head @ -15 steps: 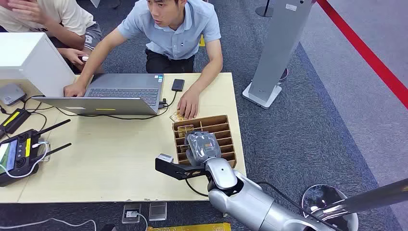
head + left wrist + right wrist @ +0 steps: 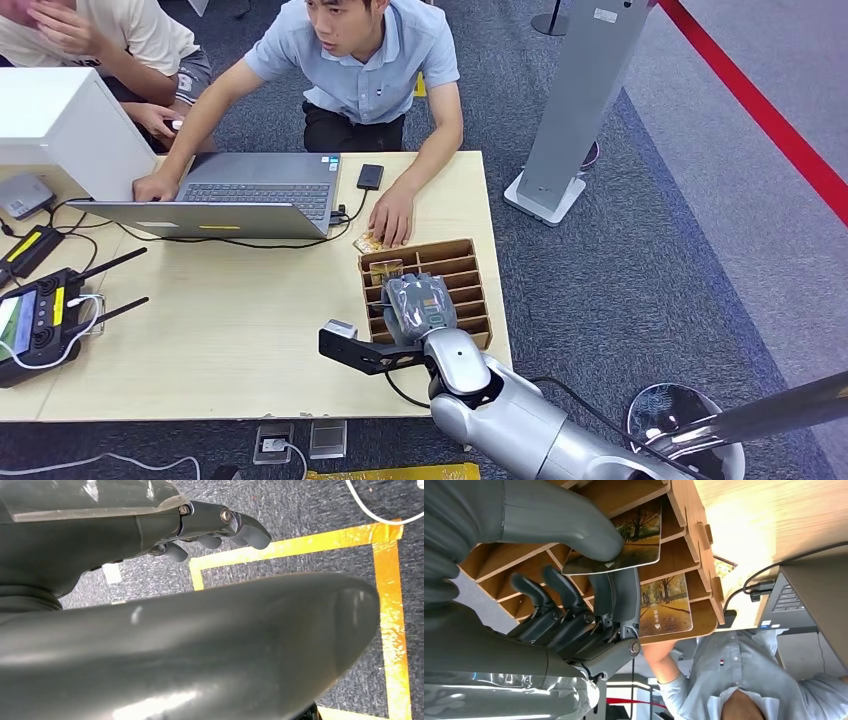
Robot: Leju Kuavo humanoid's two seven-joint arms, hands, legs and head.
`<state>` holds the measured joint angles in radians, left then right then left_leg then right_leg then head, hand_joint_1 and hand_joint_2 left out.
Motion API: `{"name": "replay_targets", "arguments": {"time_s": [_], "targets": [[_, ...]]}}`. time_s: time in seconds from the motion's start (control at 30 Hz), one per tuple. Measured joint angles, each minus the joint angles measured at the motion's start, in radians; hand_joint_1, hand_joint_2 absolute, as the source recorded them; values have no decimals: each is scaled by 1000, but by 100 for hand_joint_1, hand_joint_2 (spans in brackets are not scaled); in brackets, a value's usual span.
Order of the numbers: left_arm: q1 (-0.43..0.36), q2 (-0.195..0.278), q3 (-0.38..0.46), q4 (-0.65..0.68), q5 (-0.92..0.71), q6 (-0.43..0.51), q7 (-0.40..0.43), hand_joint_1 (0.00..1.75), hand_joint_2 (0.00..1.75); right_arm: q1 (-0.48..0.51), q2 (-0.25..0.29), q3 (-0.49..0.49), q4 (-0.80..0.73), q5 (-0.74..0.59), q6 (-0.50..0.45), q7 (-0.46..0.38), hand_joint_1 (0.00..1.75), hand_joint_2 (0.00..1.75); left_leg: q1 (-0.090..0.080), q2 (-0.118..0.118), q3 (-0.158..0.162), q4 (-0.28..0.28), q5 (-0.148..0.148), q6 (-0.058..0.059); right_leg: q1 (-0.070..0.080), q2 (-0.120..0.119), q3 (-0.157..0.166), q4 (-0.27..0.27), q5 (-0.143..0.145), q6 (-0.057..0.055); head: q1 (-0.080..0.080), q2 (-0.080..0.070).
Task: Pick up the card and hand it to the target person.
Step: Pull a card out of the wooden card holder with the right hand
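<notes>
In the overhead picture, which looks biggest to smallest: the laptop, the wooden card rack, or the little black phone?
1. Laptop, clearly the largest.
2. Wooden card rack, partly hidden by the robot hand.
3. Black phone, the smallest by far.

Glossy printed card (image 2: 624, 542), matt wooden rack (image 2: 468, 262), smooth grey robot hand (image 2: 420, 305)

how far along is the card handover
Early stage. Done: the right hand has reached the wooden rack and pinches a card between thumb and finger. In hand: gripping that card, still in its slot; another card sits in the next slot. Left: lifting it clear and passing it to the person across the table.
</notes>
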<state>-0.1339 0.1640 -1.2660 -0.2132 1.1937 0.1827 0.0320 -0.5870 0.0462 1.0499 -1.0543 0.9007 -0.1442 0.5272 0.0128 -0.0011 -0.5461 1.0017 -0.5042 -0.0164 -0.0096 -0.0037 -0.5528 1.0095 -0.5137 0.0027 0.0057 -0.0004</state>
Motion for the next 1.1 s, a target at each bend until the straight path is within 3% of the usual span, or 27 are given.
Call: {"name": "replay_targets", "arguments": {"time_s": [0.3, 0.57, 1.1], "targets": [[-3, 0, 0, 0, -5, 15, -10, 0, 0, -8, 0, 3, 4, -6, 7, 2, 175, 175, 0, 0, 0, 0, 0, 0, 0, 0, 0, 0, 0, 0, 0, 0], [-3, 0, 0, 0, 1, 16, -2, 0, 0, -27, -7, -3, -30, -63, 89, 11, 175, 175, 0, 0, 0, 0, 0, 0, 0, 0, 0, 0, 0, 0, 0, 0], [-2, 1, 0, 0, 5, 16, -2, 0, 0, -34, -19, -7, -69, -91, 116, 20, 175, 175, 0, 0, 0, 0, 0, 0, 0, 0, 0, 0, 0, 0, 0, 0]]}}
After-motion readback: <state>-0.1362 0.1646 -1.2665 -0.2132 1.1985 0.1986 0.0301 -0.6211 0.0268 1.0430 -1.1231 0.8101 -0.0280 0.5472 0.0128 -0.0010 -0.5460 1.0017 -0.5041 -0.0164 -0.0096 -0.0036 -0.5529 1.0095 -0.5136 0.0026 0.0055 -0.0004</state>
